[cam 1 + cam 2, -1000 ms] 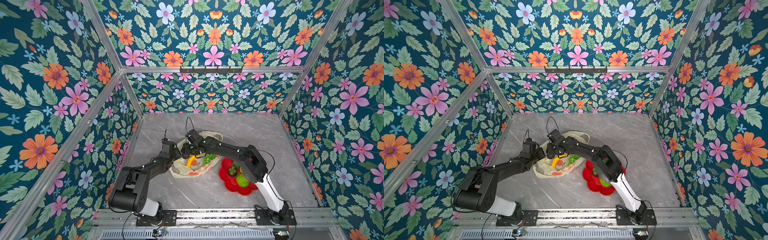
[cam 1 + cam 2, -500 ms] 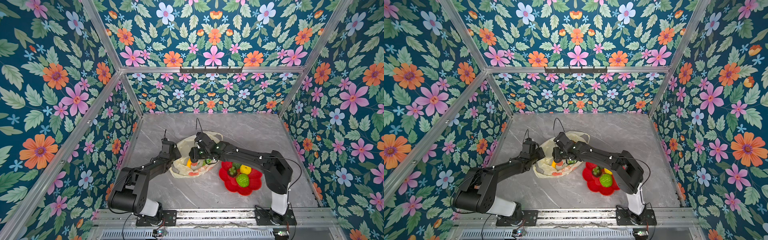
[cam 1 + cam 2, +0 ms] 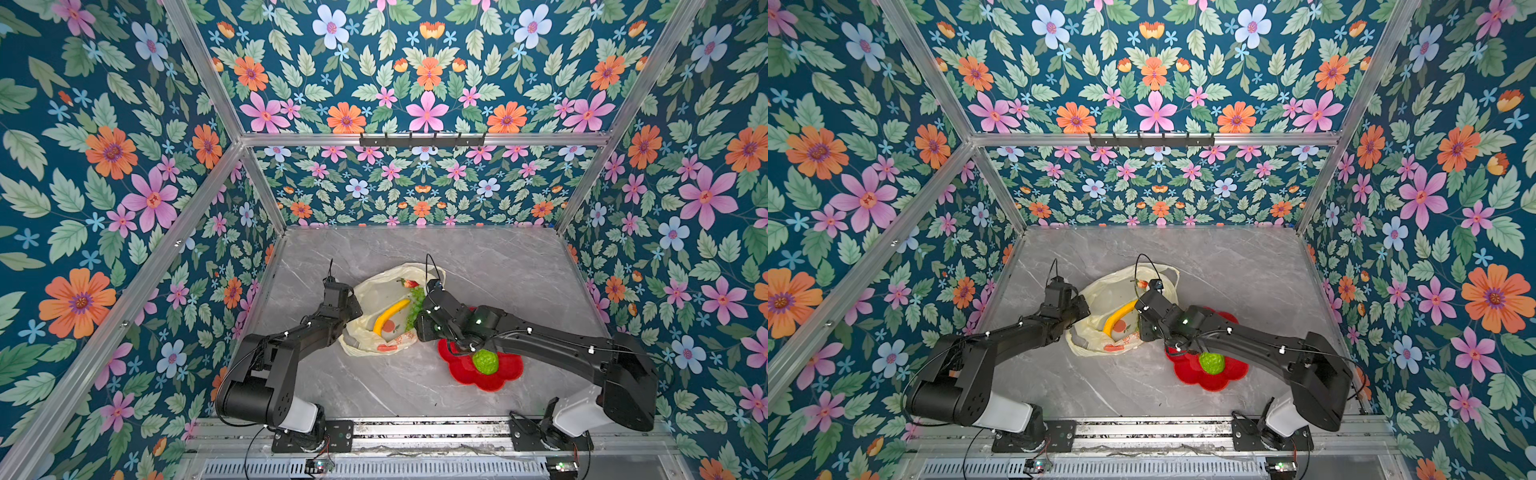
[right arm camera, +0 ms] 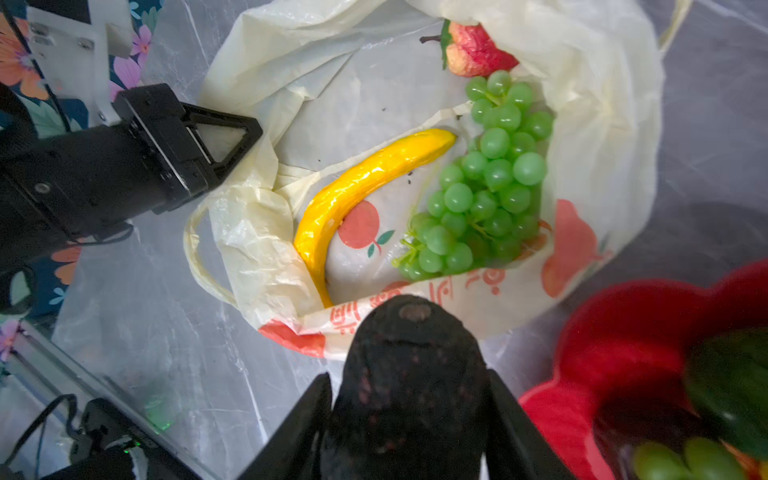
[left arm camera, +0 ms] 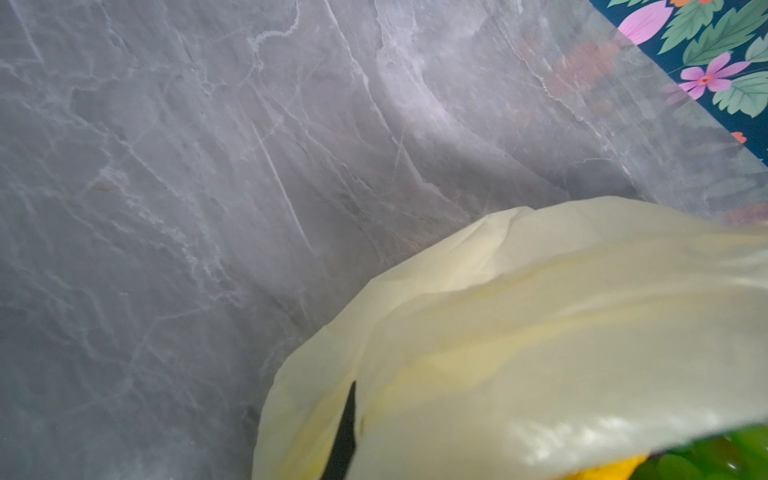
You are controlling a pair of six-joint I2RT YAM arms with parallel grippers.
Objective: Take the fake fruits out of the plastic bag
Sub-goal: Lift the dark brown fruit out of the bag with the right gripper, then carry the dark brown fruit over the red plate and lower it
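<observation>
The cream plastic bag (image 3: 374, 291) lies open on the table, and my left gripper (image 3: 353, 307) is shut on its rim; a black finger (image 5: 345, 428) shows against the plastic. Inside the bag lie a yellow banana (image 4: 365, 187), a green grape bunch (image 4: 486, 187) and a red strawberry (image 4: 473, 50). My right gripper (image 4: 409, 390) is shut on a dark bumpy avocado (image 4: 411, 357), held above the bag's near rim beside the red plate (image 4: 623, 332). A bumpy lime-green fruit (image 3: 485, 361) sits on that plate (image 3: 505, 376).
My right arm (image 3: 540, 340) lies low across the back half of the plate and hides what is there. More green grapes (image 4: 685, 461) show at the plate's edge. Flowered walls close in the grey marble table (image 3: 498, 266) on three sides.
My right gripper has come away from the bag's middle, right and toward the front, over to the plate, carrying the avocado. The arm has dropped low over the plate. The left gripper has held still.
</observation>
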